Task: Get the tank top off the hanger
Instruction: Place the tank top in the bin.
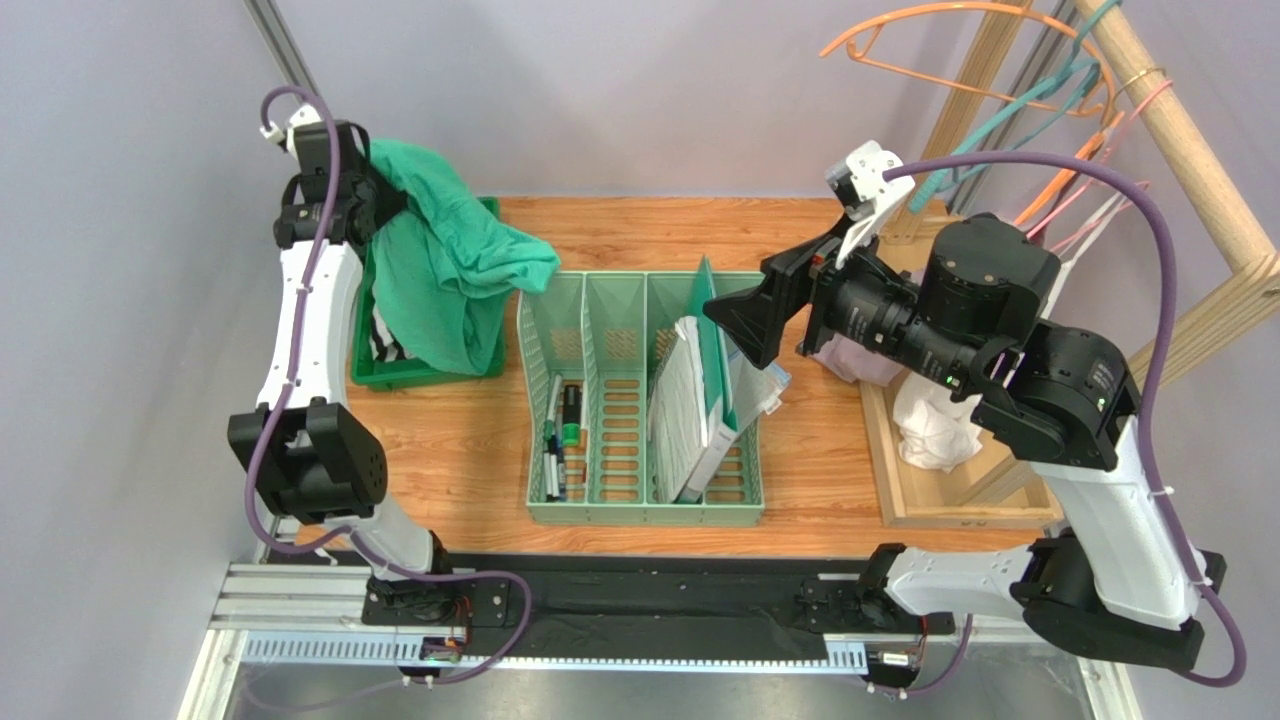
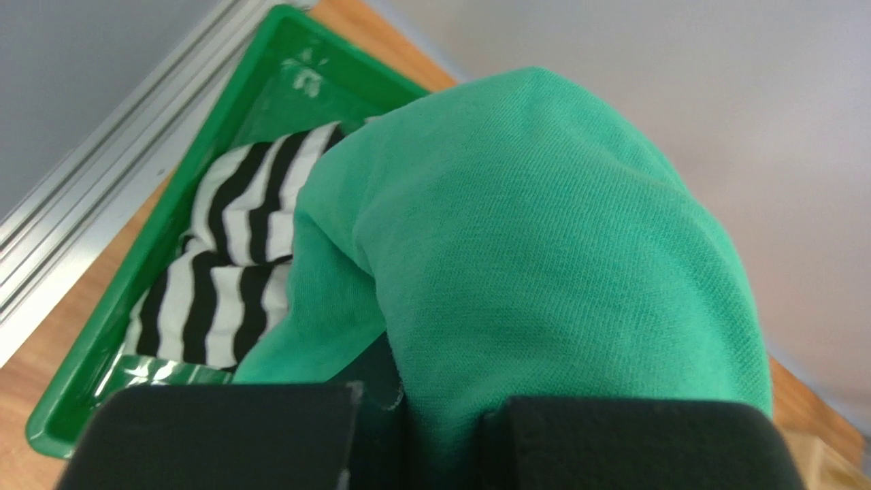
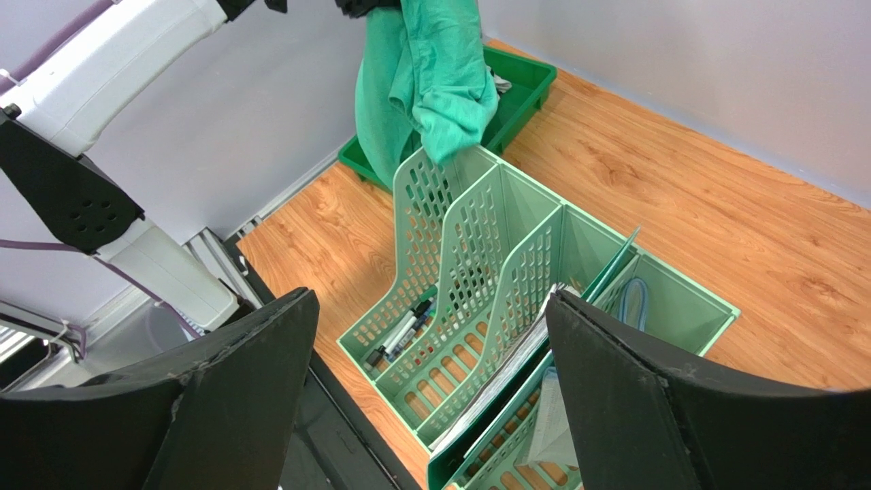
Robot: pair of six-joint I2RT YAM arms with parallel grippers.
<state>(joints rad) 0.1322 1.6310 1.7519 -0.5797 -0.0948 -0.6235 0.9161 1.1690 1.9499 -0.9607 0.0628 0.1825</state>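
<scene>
Left pincer (image 2: pixel 424 434) clamps tank top (image 2: pixel 542 235) above wooden table (image 1: pixel 646 233) — right pincer (image 3: pixel 434 378) gapes empty; grey walls (image 1: pixel 601 90).

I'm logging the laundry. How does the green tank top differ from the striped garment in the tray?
The green tank top is plain; the striped garment is black and white. The green tank top hangs pinched in the left gripper; the striped garment lies loose in the green tray beneath it. Both are soft cloth.
</scene>
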